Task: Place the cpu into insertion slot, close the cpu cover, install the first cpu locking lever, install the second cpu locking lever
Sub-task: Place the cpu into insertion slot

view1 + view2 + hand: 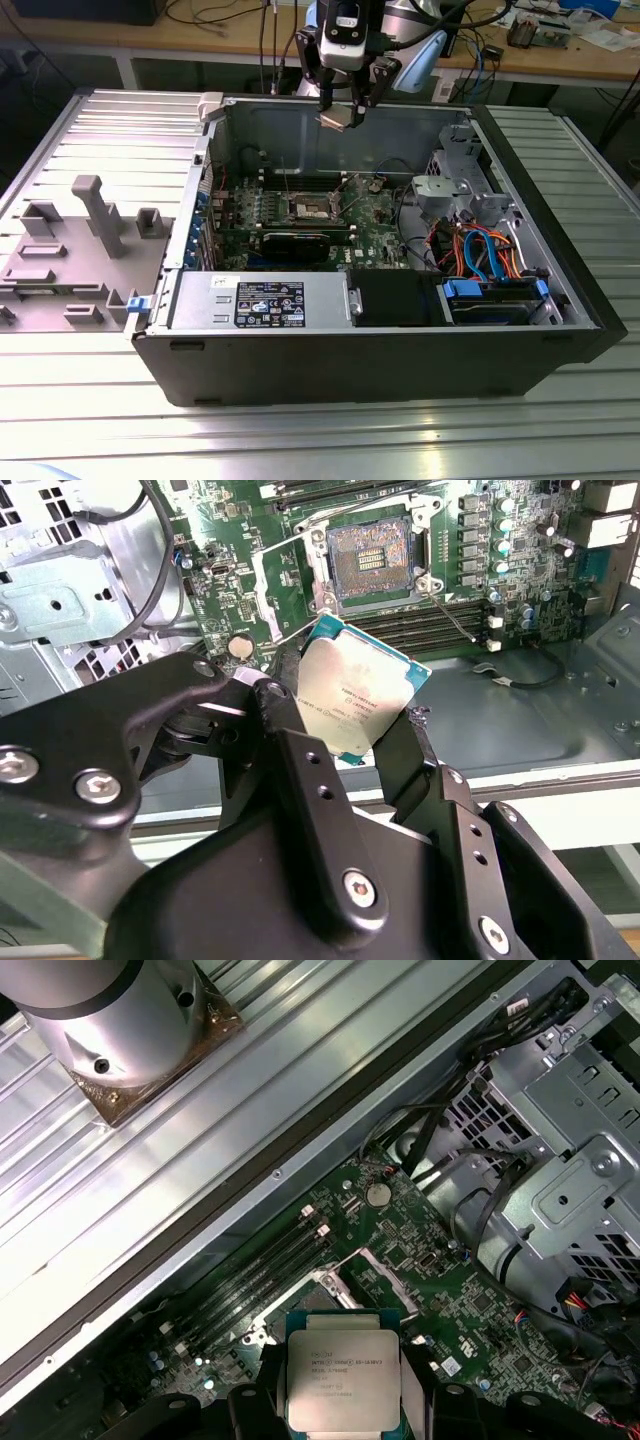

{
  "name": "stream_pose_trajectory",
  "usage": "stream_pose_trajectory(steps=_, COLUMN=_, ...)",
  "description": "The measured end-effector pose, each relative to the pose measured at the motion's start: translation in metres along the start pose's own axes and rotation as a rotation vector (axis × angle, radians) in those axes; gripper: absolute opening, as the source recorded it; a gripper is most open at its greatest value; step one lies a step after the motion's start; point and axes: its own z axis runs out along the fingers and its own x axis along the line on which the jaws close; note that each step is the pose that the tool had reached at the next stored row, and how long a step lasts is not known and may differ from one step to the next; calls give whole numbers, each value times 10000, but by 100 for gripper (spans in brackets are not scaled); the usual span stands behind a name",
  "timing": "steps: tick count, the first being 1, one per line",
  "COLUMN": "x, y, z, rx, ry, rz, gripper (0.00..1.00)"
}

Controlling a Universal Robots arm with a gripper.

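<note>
The two black fingers (pixel 290 735) are closed against opposite edges of the cpu (pixel 355 695), with only the chip's width between them. It sits tilted in their grip, dull silver top facing the second wrist view, green edge showing around it. In the first wrist view the gripper (pixel 343 1388) clamps the cpu (pixel 343 1375) in the same way.

In the exterior view the gripper (pixel 342 108) hangs above the back wall of the open computer case (pixel 300 370), holding the cpu (pixel 335 120) in the air, well apart from the green motherboard (pixel 375 235) below.

The insertion slot (pixel 372 557) lies bare on the board, its dark contact grid uncovered inside the silver rim; in the exterior view the insertion slot (pixel 312 208) sits near the board's middle. A silver strip beside it may be the cpu cover (pixel 258 580) swung open, though the angle makes this unsure. A thin wire lever (pixel 447 612) juts free from one corner. Long memory slots (pixel 440 630) run just beside the socket, and a coin battery (pixel 240 646) sits near it.

The case rests on a ribbed metal table (pixel 300 440), with a grey fixture tray (pixel 80 240) at the exterior view's left.
</note>
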Motion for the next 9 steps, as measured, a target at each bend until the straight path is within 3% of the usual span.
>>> stream_pose_trajectory(steps=9, x=0, y=0, z=0, rx=-2, ry=-10, rz=123, gripper=54)
